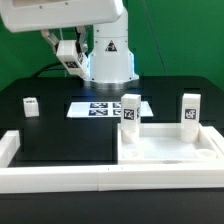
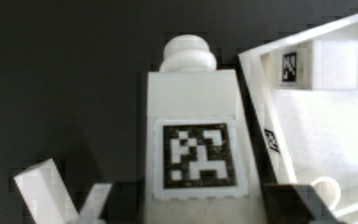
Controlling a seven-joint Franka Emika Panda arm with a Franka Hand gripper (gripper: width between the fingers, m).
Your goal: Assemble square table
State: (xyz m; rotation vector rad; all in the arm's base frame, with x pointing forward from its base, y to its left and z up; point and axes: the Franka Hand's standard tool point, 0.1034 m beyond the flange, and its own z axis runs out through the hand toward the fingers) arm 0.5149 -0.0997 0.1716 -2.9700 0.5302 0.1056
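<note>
Black worktop (image 1: 60,130) is lying below. We are squeezing one leg (image 2: 197,110) in our jaws; slipping crooked, it is hanging clear of the square table (image 1: 160,150) at four o'clock.

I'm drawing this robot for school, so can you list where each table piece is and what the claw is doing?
gripper: shut on the held leg
held leg: white, rounded tip, black-white tag
tabletop: lying flat beside the border wall
left upright leg: stands at the tabletop's far corner, exterior view's left
right upright leg: stands at its far corner, exterior view's right
loose leg: alone on the black table, exterior view's left
marker board: flat, beyond the tabletop
</note>
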